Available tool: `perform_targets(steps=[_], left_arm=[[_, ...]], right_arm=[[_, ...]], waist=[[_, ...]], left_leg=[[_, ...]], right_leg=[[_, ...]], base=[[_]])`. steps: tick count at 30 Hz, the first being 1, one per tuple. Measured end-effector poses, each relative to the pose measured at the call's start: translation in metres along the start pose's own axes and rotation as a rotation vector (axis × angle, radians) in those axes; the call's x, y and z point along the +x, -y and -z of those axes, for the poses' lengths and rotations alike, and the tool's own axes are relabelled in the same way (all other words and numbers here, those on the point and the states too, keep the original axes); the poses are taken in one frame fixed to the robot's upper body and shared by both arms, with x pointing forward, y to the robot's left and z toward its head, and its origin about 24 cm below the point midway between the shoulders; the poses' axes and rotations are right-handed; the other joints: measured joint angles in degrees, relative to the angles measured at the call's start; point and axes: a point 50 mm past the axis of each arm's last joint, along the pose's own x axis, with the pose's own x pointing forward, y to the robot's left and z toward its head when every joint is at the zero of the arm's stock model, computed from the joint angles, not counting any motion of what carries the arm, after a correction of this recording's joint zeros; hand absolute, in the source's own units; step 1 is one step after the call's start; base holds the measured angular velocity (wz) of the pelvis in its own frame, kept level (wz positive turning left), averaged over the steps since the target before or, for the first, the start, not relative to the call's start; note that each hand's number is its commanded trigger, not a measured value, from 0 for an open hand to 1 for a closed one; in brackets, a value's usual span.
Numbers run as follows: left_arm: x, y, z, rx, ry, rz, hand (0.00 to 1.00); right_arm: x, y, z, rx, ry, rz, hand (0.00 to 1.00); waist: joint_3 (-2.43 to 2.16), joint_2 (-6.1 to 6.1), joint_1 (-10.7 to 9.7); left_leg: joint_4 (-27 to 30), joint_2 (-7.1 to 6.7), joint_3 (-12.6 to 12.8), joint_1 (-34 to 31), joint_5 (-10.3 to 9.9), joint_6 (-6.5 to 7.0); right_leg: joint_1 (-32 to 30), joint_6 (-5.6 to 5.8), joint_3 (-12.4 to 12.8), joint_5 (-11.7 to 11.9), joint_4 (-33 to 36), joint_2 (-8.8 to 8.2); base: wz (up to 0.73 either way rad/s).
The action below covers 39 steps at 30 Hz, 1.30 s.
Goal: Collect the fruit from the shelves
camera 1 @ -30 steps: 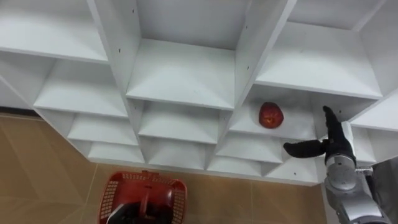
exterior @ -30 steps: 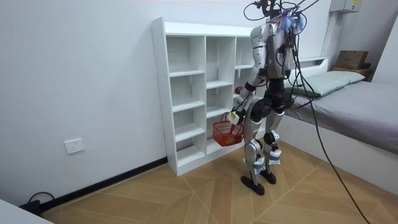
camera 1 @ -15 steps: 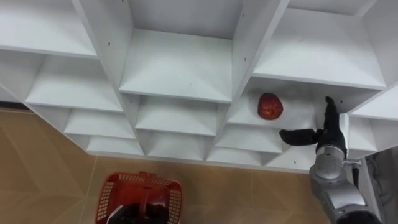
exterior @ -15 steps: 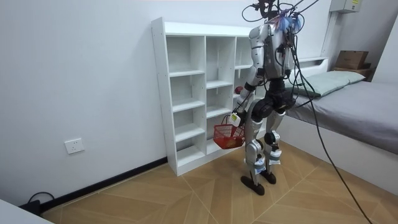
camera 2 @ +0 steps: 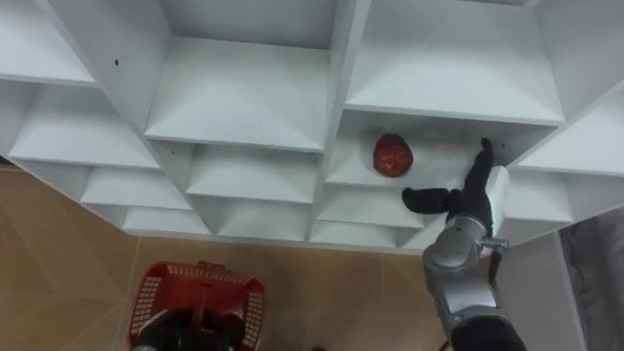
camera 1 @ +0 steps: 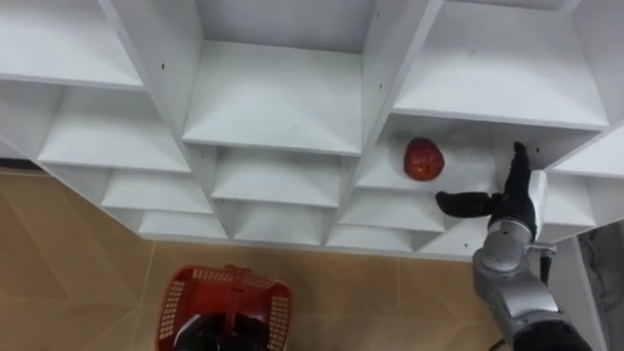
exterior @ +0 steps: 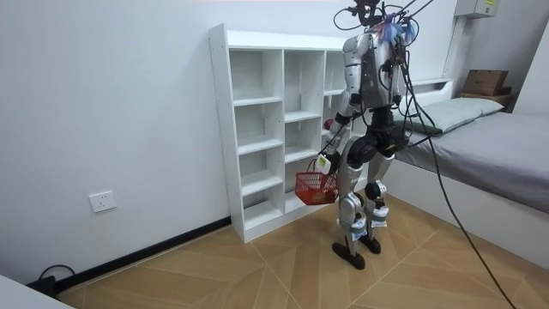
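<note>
A red apple (camera 1: 423, 159) lies on a shelf in the right column of the white closet (camera 1: 283, 97). My right hand (camera 1: 509, 203) is open just right of and below the apple, at the mouth of that compartment. Its fingers point up and its thumb reaches toward the fruit without touching it. Low in the view hangs a red basket (camera 1: 261, 297); my left hand (camera 1: 207, 336) is shut on its handle. In the room view I stand facing the closet (exterior: 257, 129), with the basket (exterior: 316, 186) at knee height.
The other closet compartments hold nothing. Wooden floor (camera 1: 68, 253) lies below the shelves. A bed (exterior: 489, 137) stands close beside me on the room view's right. A white wall with a socket (exterior: 103, 202) runs along the room view's left.
The eye view has shifted slightly. My right hand has edged a little nearer the apple, staying open. The basket still hangs from my left hand.
</note>
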Motion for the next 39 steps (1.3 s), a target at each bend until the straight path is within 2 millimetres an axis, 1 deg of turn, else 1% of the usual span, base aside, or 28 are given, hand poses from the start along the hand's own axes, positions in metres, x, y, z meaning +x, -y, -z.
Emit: perform_targets(steps=[3,6,12,14,18,20,21,23,25,26,27,28,29,32,39], left_arm=[[0.001,0.004,-0.004,-0.001,0.010,0.004,1.00],[0.002,0.008,-0.004,0.001,0.012,0.015,1.00],[0.003,0.017,-0.005,-0.016,0.017,0.024,1.00],[0.004,0.021,-0.005,-0.033,0.018,0.034,1.00],[0.004,0.026,-0.005,-0.049,0.017,0.043,1.00],[0.004,0.028,-0.003,-0.038,0.010,0.049,1.00],[0.004,0.028,-0.002,-0.037,0.008,0.050,1.00],[0.004,0.029,-0.002,-0.034,0.004,0.052,1.00],[0.004,0.033,-0.002,-0.038,0.002,0.062,1.00],[0.004,0.033,-0.001,-0.037,-0.001,0.062,1.00],[0.005,0.036,0.000,-0.043,-0.008,0.069,1.00],[0.005,0.039,0.001,-0.047,-0.011,0.075,1.00],[0.005,0.041,0.001,-0.049,-0.010,0.078,1.00],[0.005,0.039,0.004,-0.051,-0.016,0.070,1.00],[0.005,0.040,0.004,-0.049,-0.017,0.073,1.00]], right_arm=[[0.001,-0.001,-0.006,0.017,0.012,-0.002,0.00],[0.000,-0.003,-0.012,0.079,0.000,-0.012,0.00],[-0.001,-0.005,-0.019,0.148,-0.002,-0.031,0.00],[-0.001,-0.006,-0.020,0.155,0.001,-0.043,0.00],[-0.001,-0.005,-0.023,0.211,-0.006,-0.062,0.00],[-0.005,-0.005,-0.019,0.214,-0.002,-0.107,0.00],[-0.006,-0.005,-0.019,0.213,-0.001,-0.119,0.00],[-0.008,-0.010,-0.018,0.209,0.006,-0.196,0.00],[-0.016,-0.026,-0.026,0.198,0.048,-0.344,0.00],[-0.020,-0.033,-0.028,0.202,0.055,-0.385,0.00],[-0.027,-0.044,-0.030,0.219,0.060,-0.445,0.00],[-0.034,-0.054,-0.031,0.219,0.063,-0.524,0.00],[-0.040,-0.063,-0.032,0.217,0.066,-0.585,0.00],[-0.042,-0.066,-0.028,0.212,0.051,-0.615,0.00],[-0.043,-0.066,-0.026,0.170,0.067,-0.636,0.00]], waist=[[-0.04,0.03,-0.07],[-0.06,0.06,-0.10],[-0.15,0.22,-0.97],[-0.27,0.43,-1.47],[-0.32,0.88,-1.70],[-0.54,1.24,-1.69],[-0.56,1.32,-1.69],[-0.63,1.46,-1.69],[-0.91,1.94,-1.35],[-1.03,2.15,-1.08],[-1.05,2.53,-0.39],[-1.18,2.84,0.01],[-1.14,2.96,0.41],[-1.08,3.06,0.00],[-1.00,3.09,-0.25]], left_leg=[[-0.19,-0.09,0.42,-0.52,0.21,0.08],[-0.65,-0.09,0.85,-0.20,0.39,0.05],[-0.72,0.00,1.20,-0.14,0.47,0.01],[-0.71,0.02,1.20,-0.16,0.48,0.00],[-0.70,0.08,1.20,-0.12,0.48,0.00],[-0.86,0.15,1.21,0.13,0.52,-0.07],[-1.00,0.15,1.27,0.24,0.55,-0.10],[-1.51,0.15,1.50,0.62,0.72,-0.18],[-2.11,0.14,1.55,0.89,1.04,-0.29],[-2.16,0.15,1.55,0.98,1.06,-0.31],[-2.58,0.15,1.54,1.65,1.11,-0.34],[-2.77,0.13,1.52,2.06,1.17,-0.34],[-2.90,0.11,1.48,2.31,1.18,-0.35],[-2.91,0.08,0.97,2.50,1.18,-0.35],[-2.94,0.09,0.94,2.75,1.18,-0.35]], right_leg=[[-1.00,0.01,0.52,0.12,0.72,-0.08],[-1.07,0.01,0.90,0.13,0.73,-0.05],[-1.19,-0.05,1.24,0.17,0.70,0.07],[-1.15,-0.06,1.19,0.18,0.65,0.06],[-1.09,-0.12,1.16,0.27,0.43,0.10],[-0.82,-0.13,1.22,0.43,-0.29,0.24],[-0.77,-0.13,1.30,0.47,-0.27,0.27],[-0.71,-0.16,1.62,0.51,-0.17,0.34],[-0.73,-0.20,1.66,0.50,-0.23,0.36],[-0.69,-0.22,1.66,0.48,-0.23,0.37],[-0.26,-0.26,1.68,0.45,-0.28,0.39],[0.15,-0.29,1.61,0.36,-0.33,0.36],[0.40,-0.29,1.51,0.22,-0.34,0.31],[1.22,-0.28,0.91,0.17,-1.19,0.29],[1.63,-0.23,0.88,0.13,-1.35,0.32]], base=[[-0.08],[-0.05],[-0.01],[0.00],[0.00],[0.00],[-0.07],[-0.06],[0.00],[0.00],[0.03],[0.03],[0.08],[0.08],[0.00]])
